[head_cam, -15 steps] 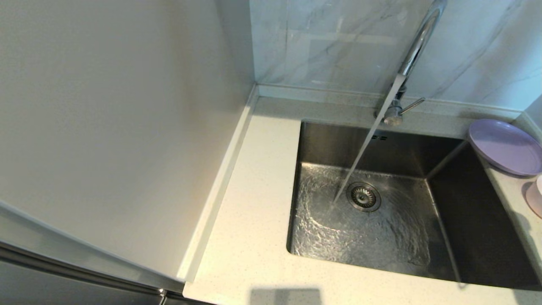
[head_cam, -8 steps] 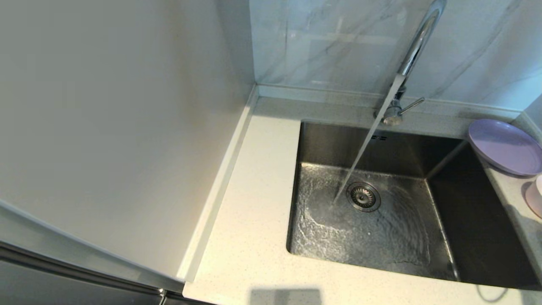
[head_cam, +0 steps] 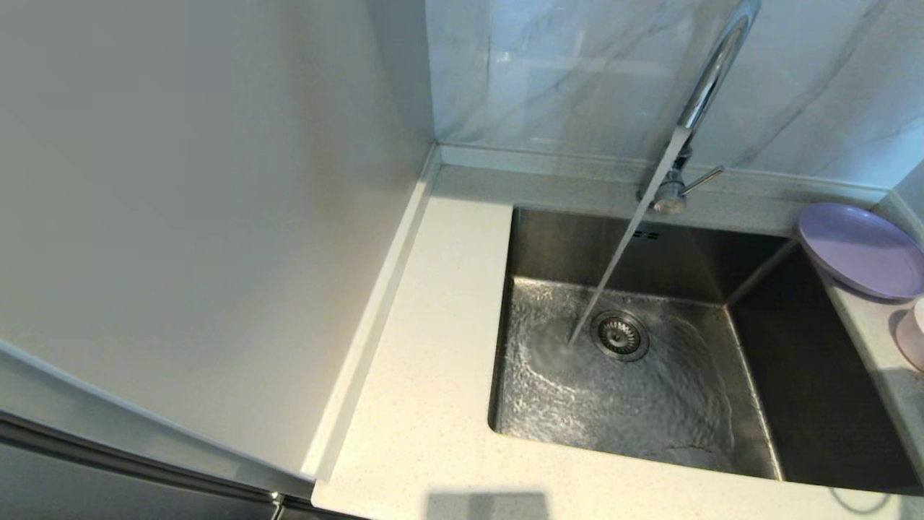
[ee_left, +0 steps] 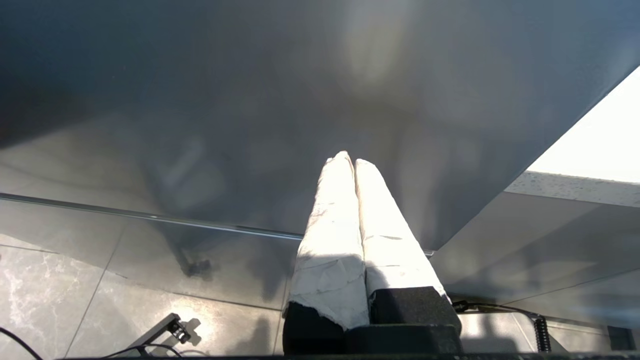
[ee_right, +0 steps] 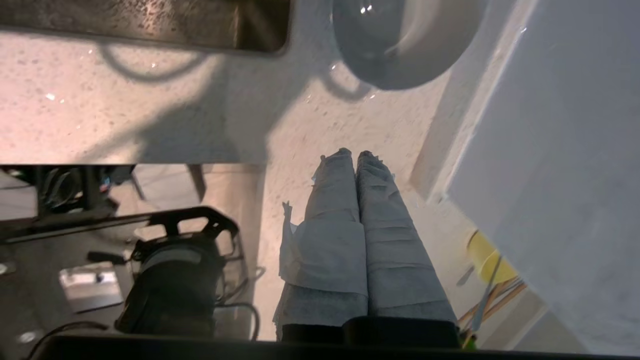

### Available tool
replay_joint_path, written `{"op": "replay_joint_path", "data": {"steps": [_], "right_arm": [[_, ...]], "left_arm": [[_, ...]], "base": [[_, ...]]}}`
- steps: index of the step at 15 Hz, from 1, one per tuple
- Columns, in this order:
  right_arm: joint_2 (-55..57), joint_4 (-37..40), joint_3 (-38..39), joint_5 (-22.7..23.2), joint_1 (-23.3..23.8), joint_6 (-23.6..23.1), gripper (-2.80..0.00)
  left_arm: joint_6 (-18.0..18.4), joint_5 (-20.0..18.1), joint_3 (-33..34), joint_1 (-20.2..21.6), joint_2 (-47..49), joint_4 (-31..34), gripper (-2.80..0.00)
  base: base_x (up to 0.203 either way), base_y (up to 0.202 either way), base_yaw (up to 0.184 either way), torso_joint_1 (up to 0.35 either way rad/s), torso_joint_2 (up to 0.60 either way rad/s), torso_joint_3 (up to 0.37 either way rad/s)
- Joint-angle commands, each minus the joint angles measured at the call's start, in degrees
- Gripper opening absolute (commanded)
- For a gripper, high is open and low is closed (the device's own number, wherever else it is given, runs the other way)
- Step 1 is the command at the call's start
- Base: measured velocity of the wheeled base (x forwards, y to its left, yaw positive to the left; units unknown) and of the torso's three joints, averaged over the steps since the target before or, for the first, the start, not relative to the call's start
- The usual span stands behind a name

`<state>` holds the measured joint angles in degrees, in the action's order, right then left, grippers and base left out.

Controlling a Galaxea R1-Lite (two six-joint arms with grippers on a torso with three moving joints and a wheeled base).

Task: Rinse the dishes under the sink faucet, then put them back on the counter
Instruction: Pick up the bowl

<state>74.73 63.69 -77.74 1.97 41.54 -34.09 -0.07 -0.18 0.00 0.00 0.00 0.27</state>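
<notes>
Water runs from the chrome faucet [head_cam: 711,72] into the steel sink [head_cam: 816,375] and lands beside the drain strainer [head_cam: 619,334]. The lilac plate [head_cam: 863,249] lies on the counter [head_cam: 433,361] at the sink's far right corner. Nearer along that side, the pale pink dish [head_cam: 911,343] is cut off by the picture's edge, with the whitish bowl [ee_right: 400,45] by it. Neither gripper shows in the head view. My right gripper [ee_right: 352,152] is shut and empty, hovering over the counter's front right part, short of the bowl. My left gripper [ee_left: 348,159] is shut, low before a grey cabinet front.
A tall pale panel [head_cam: 180,217] walls off the counter's left side. Marble wall tiles [head_cam: 563,72] stand behind the faucet, whose lever [head_cam: 704,178] points right. A white wall [ee_right: 565,125] closes the counter's right side. The sink's corner [ee_right: 150,20] lies beyond my right gripper.
Water keeps running and the ripples shift. A thin loop-shaped shadow on the counter's front right edge has slid to the right. The dishes have not moved.
</notes>
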Motion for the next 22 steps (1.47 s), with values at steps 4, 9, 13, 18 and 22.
{"op": "replay_joint_path", "data": {"steps": [4,9,13,18,22], "right_arm": [[6.42,2.06,-3.70,2.59,-1.08,10.20,-2.80],[9.47,-0.86,-3.91,2.60,-1.11,13.00,0.00],[11.35,-1.47,-2.74,2.44,-0.95,15.17,0.00],[13.02,-1.47,1.01,2.73,-0.83,15.54,0.00],[14.81,-1.73,2.24,5.47,-1.54,18.71,0.00]], "left_arm": [[-0.01,0.01,0.00,0.00,0.00,0.00,-2.80],[-0.01,0.01,0.00,0.00,0.00,0.00,-2.80],[-0.01,0.01,0.00,0.00,0.00,0.00,-2.80],[-0.01,0.01,0.00,0.00,0.00,0.00,-2.80],[-0.01,0.01,0.00,0.00,0.00,0.00,-2.80]], "base": [[0.000,0.000,0.000,0.000,0.00,0.000],[0.000,0.000,0.000,0.000,0.00,0.000],[0.000,0.000,0.000,0.000,0.00,0.000],[0.000,0.000,0.000,0.000,0.00,0.000],[0.000,0.000,0.000,0.000,0.00,0.000]]}}
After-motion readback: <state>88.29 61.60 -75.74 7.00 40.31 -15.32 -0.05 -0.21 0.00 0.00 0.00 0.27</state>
